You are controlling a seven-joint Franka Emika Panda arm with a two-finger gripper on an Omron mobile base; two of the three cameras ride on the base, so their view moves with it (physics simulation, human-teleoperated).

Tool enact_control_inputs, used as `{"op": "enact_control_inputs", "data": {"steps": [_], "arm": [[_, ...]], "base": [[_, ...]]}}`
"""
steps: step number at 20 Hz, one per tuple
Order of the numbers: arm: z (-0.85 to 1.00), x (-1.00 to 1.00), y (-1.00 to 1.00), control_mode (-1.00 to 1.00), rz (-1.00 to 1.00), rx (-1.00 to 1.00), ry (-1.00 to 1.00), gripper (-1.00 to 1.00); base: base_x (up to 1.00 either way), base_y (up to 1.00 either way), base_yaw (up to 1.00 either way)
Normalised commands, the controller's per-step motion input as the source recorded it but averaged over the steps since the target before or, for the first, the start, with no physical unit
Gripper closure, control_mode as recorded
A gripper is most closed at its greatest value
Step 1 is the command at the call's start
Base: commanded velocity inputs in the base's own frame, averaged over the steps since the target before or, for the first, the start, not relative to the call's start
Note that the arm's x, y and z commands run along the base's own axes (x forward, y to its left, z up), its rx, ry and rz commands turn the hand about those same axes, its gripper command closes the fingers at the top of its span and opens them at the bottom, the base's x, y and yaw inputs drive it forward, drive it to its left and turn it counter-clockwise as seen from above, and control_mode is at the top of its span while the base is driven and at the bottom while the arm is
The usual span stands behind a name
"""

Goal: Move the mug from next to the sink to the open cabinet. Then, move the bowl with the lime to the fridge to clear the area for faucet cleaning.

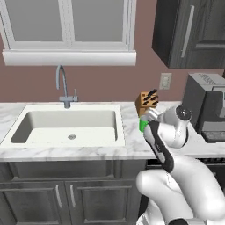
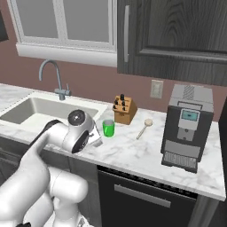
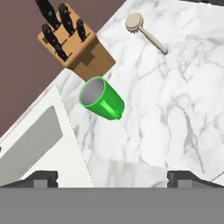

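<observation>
The gripper point(image 3: 112, 177) hovers above the mug point(image 3: 102, 98) with its fingers spread wide and nothing between them. The mug stands upright on the marble counter point(image 3: 175, 109), between the sink point(image 3: 30, 144) and the knife block point(image 3: 72, 41), just beside the block. The likely trouble is that tight spot — a finger coming down on the block side could catch the wood or clip the rim and tip the mug toward the basin. The mug looks empty inside, and so does the sink — its basin bare around the drain point(image 1: 71, 137)
</observation>
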Motion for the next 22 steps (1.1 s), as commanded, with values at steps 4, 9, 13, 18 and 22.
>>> {"op": "enact_control_inputs", "data": {"steps": [4,9,13,18,22], "arm": [[-0.05,1.00,-0.02,-1.00,0.16,-0.09,0.19,-1.00],[0.00,0.94,-0.19,-1.00,0.26,-0.03,0.25,-1.00],[-0.13,0.40,0.00,-1.00,0.19,-0.21,0.40,-1.00],[-0.29,-0.18,0.15,-1.00,0.01,-0.32,0.02,-1.00],[-0.39,-0.34,0.00,-1.00,0.00,-0.23,-0.21,-1.00]], "base": [[0.00,0.00,0.00],[0.00,0.00,0.00],[0.00,0.00,0.00],[0.00,0.00,0.00],[0.00,0.00,0.00]]}}
